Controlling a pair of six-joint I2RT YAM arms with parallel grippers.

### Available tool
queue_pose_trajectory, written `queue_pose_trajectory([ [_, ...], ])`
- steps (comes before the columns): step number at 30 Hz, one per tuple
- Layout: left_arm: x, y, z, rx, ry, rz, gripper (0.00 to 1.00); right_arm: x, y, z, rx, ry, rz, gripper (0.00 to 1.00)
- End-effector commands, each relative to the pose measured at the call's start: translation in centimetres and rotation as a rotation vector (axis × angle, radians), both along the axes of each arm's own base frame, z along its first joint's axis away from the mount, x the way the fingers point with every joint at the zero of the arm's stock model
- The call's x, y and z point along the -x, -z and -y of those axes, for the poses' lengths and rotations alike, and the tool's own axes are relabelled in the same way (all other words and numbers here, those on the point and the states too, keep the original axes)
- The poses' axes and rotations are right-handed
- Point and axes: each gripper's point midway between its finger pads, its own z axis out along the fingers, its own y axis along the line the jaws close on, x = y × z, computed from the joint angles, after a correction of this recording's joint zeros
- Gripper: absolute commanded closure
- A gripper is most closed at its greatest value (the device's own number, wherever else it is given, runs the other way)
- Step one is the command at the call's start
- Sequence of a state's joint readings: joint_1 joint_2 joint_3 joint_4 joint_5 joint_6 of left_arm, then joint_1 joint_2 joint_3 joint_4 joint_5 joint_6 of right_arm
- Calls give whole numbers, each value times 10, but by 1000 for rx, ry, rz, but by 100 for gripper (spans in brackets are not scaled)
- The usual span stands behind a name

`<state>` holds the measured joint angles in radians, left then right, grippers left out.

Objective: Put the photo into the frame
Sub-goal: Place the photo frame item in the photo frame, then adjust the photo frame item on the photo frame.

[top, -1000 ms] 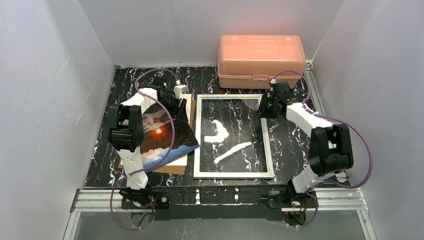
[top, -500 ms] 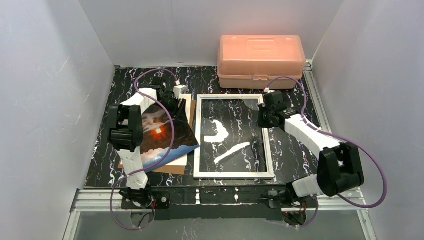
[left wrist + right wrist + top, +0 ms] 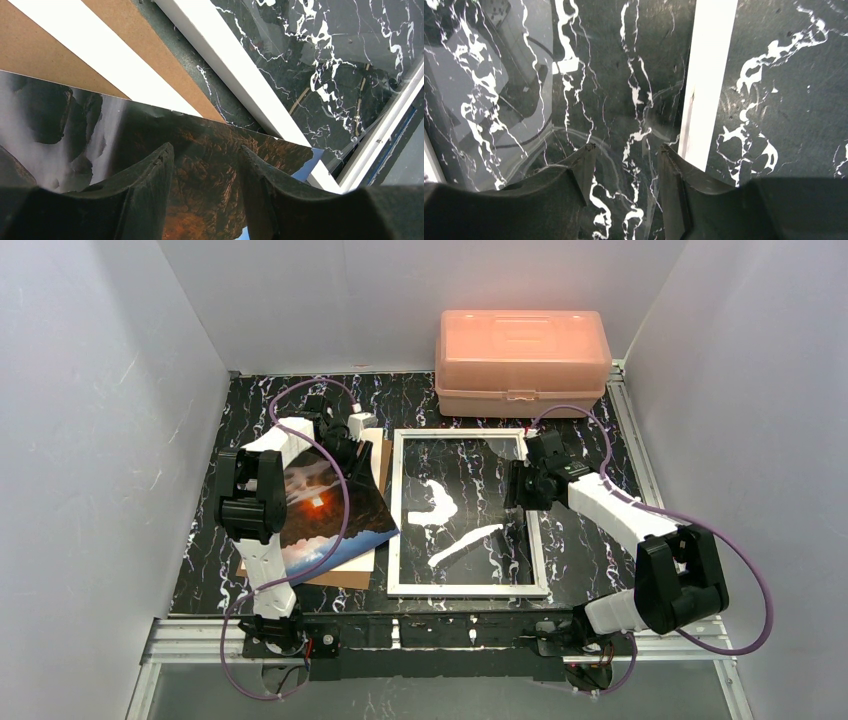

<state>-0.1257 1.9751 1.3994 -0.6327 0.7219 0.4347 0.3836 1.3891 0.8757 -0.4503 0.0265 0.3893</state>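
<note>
Top external: left claw half-open over photo, upper left; right claw parted above frame, centre-right, might nudge it askew.

The frame lies flat on the table. Left of the frame, the photo rests on a board, its right corner close to the frame's left rail; it may be partly lifted. Behind the frame stands a box. The left gripper hangs over the photo, and the right gripper over the frame's pane, just inside its right rail.
</note>
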Motion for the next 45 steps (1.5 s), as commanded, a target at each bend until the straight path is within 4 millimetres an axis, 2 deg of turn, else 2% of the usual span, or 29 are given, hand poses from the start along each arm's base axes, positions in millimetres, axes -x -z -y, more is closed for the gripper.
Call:
queue_pose_trajectory([
  [1, 2, -9, 1, 14, 47, 34, 52, 18, -11, -5, -37, -36, -50, 41],
  [10, 19, -10, 14, 20, 210, 107, 51, 79, -28, -15, -145, -96, -259, 36],
  [13, 25, -4, 17, 2, 299, 158, 50, 99, -23, -14, -163, -100, -325, 35],
  [18, 27, -4, 25, -25, 372, 215, 50, 116, -14, -13, -190, -88, -355, 33],
  [26, 46, 8, 36, -64, 469, 240, 50, 123, 0, -4, -162, -63, -348, 28],
  [31, 52, 16, 33, -97, 507, 250, 50, 123, 6, 0, -142, -52, -342, 26],
  [35, 58, 23, 18, -155, 518, 229, 50, 123, 6, 0, -143, -48, -339, 24],
  [40, 68, 36, -11, -263, 529, 194, 51, 124, 8, -1, -150, -44, -339, 24],
  [45, 71, 36, -32, -331, 512, 172, 52, 123, 10, -1, -150, -43, -339, 24],
])
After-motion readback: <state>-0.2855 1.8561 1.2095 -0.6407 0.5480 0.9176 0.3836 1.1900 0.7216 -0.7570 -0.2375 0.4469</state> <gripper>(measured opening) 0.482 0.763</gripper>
